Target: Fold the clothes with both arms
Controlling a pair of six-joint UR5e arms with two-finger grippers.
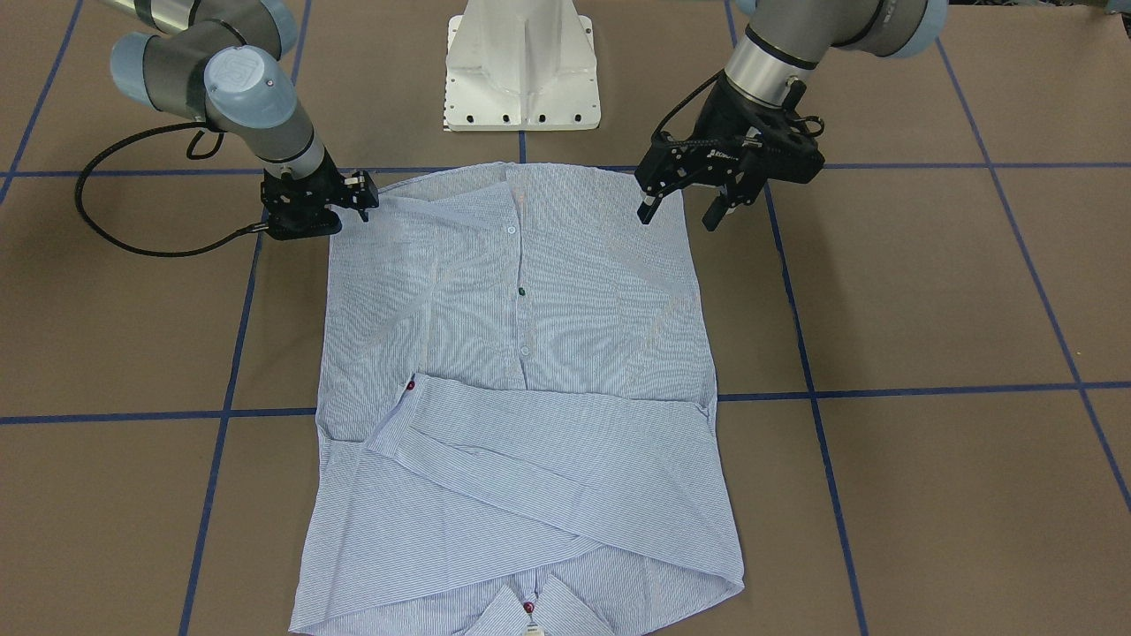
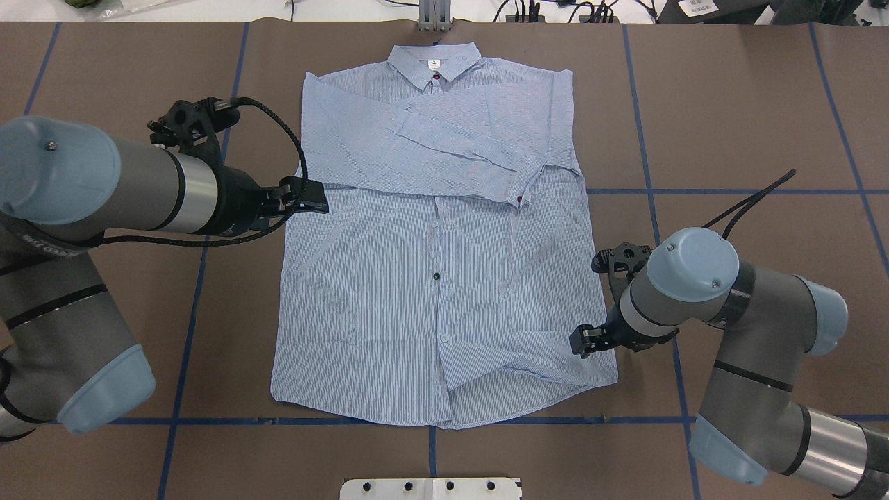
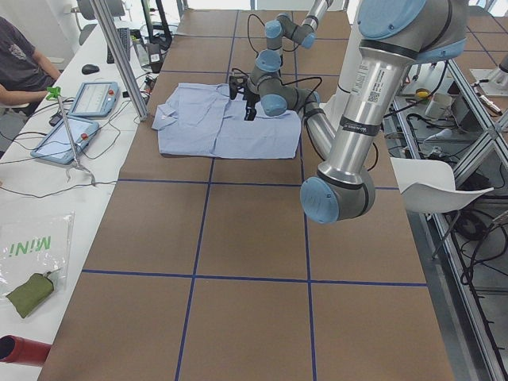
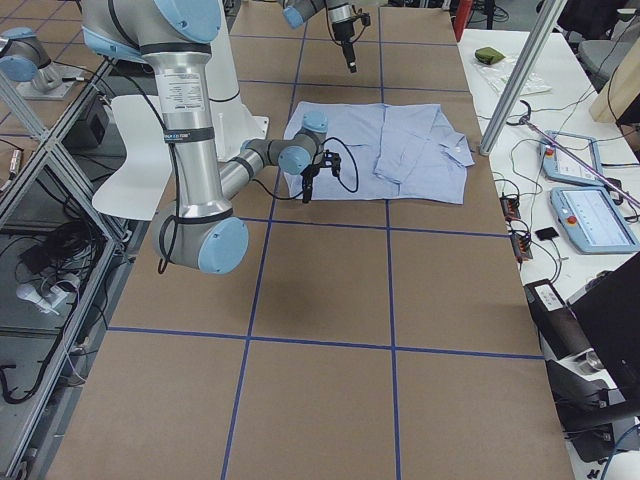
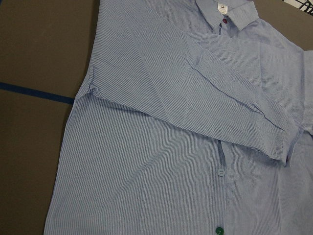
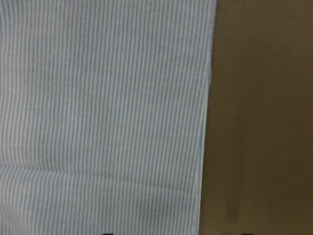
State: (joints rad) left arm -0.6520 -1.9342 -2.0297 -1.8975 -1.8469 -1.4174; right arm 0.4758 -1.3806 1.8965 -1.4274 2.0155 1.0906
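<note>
Overhead exterior: striped shirt flat between two open grippers

The grey metal left arm [image 2: 139, 187] reaches in over the table's left side. The left gripper [image 1: 678, 219] hangs raised above the shirt's left side, its black fingers [image 1: 648, 212] spread wide and holding nothing. The shirt [image 2: 389, 292], thin finely striped blue-and-white cloth, lies flat and buttoned in mid-table. Its collar [image 2: 434, 66] is at the far edge and its curved hem faces the white pedestal base [image 2: 430, 488]. Both sleeves [image 2: 444, 156] are folded across the chest, lightly creased. The right gripper [image 2: 582, 344] sits low at the shirt's straight right edge, near the hem corner. In its wrist view two dark tips stand well apart, so it is spread. Matte brown table [image 2: 729, 104] with blue tape lines [image 2: 694, 192] shows broadly on either side.
</note>
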